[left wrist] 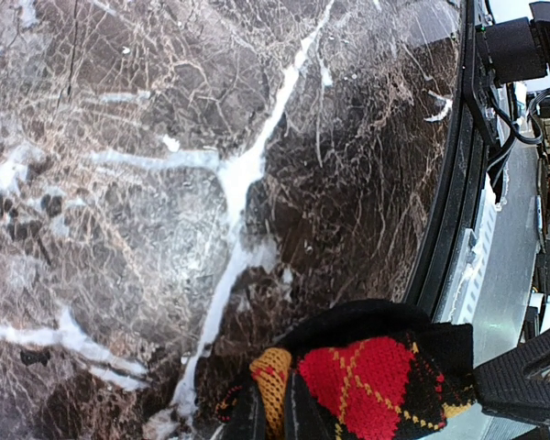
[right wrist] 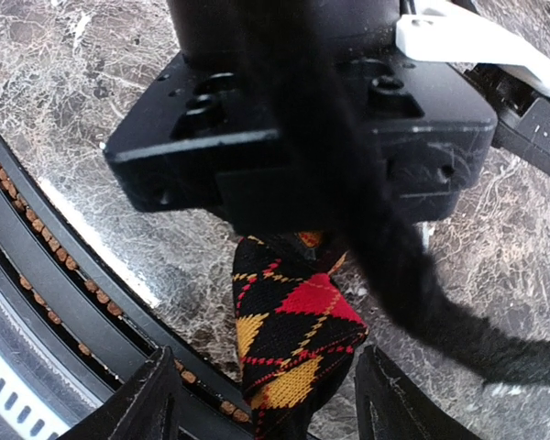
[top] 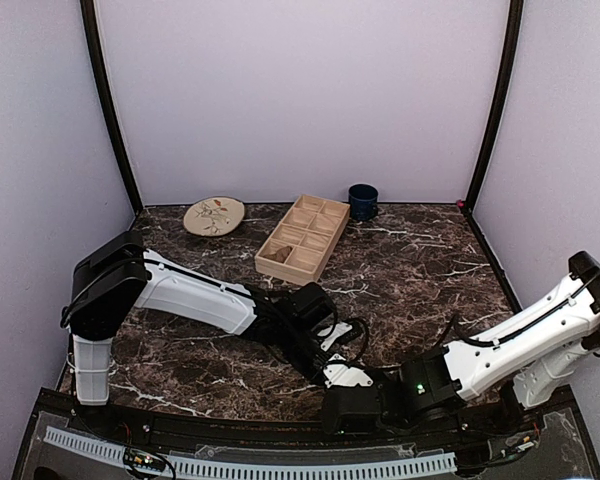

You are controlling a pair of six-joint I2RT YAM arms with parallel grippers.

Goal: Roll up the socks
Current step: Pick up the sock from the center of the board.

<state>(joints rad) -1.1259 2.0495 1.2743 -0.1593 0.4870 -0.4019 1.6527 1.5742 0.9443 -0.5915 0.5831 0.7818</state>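
Much of sock (left wrist: 367,385) seemingly past bottom edge

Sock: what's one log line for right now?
sock: near table edge | left tool: shut on sock | right tool: open, straddling sock

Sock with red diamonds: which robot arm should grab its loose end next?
Right, probably. The right gripper is open with a finger on each side of the sock, so it only needs to close. The left gripper seems to be pinching its other end.

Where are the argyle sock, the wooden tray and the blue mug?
argyle sock (right wrist: 312,302), right wrist view, red diamond.
wooden tray (top: 280,270), top external view, near wall.
blue mug (top: 363,201), top external view, its side.
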